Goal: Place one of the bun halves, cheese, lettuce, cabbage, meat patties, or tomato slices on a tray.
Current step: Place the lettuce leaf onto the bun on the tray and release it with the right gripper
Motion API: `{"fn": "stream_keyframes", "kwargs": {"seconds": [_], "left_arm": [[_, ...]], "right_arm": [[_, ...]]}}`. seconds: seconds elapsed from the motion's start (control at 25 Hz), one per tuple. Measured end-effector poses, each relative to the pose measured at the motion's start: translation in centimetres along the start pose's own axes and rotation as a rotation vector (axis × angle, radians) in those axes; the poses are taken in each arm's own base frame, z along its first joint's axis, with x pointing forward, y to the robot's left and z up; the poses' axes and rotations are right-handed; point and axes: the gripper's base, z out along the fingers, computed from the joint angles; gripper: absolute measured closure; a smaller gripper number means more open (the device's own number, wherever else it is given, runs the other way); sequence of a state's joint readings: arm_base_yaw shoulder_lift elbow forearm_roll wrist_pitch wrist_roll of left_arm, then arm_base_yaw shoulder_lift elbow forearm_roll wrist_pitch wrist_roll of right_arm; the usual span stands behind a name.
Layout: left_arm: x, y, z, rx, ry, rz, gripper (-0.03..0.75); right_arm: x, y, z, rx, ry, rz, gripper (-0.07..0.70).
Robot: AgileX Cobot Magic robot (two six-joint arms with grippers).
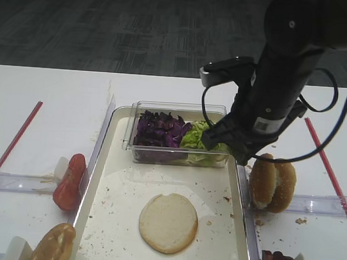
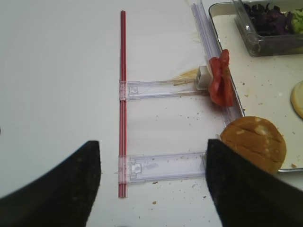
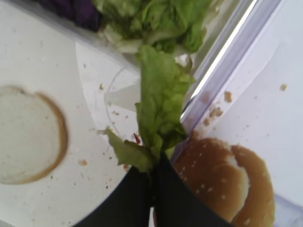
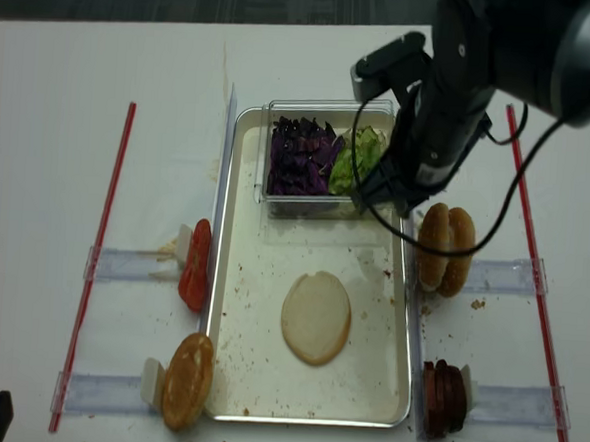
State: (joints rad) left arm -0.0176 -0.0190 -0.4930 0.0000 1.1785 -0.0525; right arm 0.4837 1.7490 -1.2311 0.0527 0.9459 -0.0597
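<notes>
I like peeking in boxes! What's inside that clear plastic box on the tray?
The clear box holds purple cabbage on one side and green lettuce on the other. The right gripper covers part of the lettuce, and the box's bottom is hidden under the shreds.

Right arm reaches in from the far right, wrist bent steeply down, and the right gripper [image 3: 154, 163] has its jaws pinched tight together. Left gripper [image 2: 151, 184] hangs low, its two dark fingers spread wide apart.

Clear glossy plastic box [image 1: 178, 157], matt off-white tray [image 1: 115, 221], smooth white bench [image 1: 44, 128], crinkled lettuce [image 3: 161, 109], glossy tomato slices [image 2: 220, 80]
</notes>
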Motion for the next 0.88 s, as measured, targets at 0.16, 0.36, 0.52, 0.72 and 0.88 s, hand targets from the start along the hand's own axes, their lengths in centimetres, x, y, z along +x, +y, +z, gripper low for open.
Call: {"fn": "stream_keyframes", "kwargs": {"seconds": [0.16, 0.36, 0.52, 0.72, 0.88], "left_arm": [[0.0, 0.0, 0.0, 0.000, 0.000, 0.000, 0.244], [0.0, 0.0, 0.0, 0.000, 0.000, 0.000, 0.244], [0.0, 0.0, 0.0, 0.000, 0.000, 0.000, 0.244], [0.0, 0.0, 0.0, 0.000, 0.000, 0.000, 0.244], [0.0, 0.0, 0.0, 0.000, 0.000, 0.000, 0.244]], "right_arm": [[1.2, 0.1, 0.5, -0.004, 0.010, 0.003, 0.584], [1.1, 2.8, 0.5, -0.020, -0.011, -0.079, 0.585], [1.5, 7.5, 0.5, -0.054, -0.029, -0.208, 0.585], [2.3, 11.8, 0.4, -0.092, -0.062, -0.309, 0.585], [2.4, 12.4, 0.4, -0.098, -0.070, -0.303, 0.585]]}}
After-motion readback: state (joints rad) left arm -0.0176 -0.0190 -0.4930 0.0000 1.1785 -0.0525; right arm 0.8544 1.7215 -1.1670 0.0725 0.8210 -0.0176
